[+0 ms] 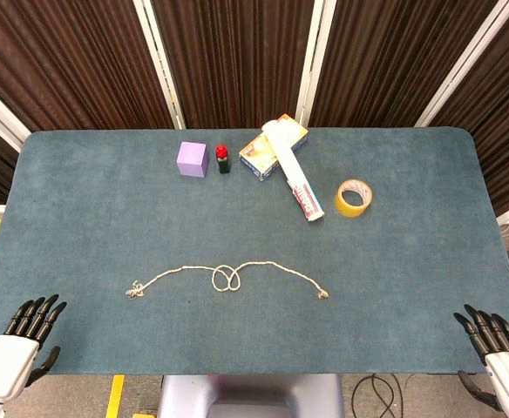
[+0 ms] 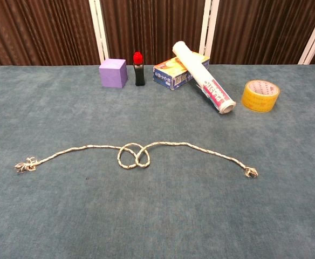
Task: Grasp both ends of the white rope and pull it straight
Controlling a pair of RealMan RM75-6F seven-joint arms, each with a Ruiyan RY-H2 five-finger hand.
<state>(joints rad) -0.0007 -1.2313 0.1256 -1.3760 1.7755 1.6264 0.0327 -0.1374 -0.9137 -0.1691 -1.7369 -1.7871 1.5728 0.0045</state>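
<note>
The white rope [image 1: 226, 276] [image 2: 134, 155] lies loose on the blue-green table, with a loose loop in its middle. Its frayed left end [image 1: 134, 291] [image 2: 24, 166] and knotted right end [image 1: 322, 294] [image 2: 251, 172] rest flat on the cloth. My left hand [image 1: 23, 335] hangs at the table's near left corner, fingers apart, holding nothing. My right hand [image 1: 498, 347] is at the near right corner, also with fingers apart and empty. Both hands are far from the rope ends. The chest view shows neither hand.
Along the back stand a purple cube [image 1: 192, 159], a small black bottle with a red cap [image 1: 223, 159], a printed box [image 1: 272, 148] with a white roll [image 1: 295, 171] leaning on it, and a yellow tape roll [image 1: 353, 198]. The table [image 1: 80, 218] ends near both hands.
</note>
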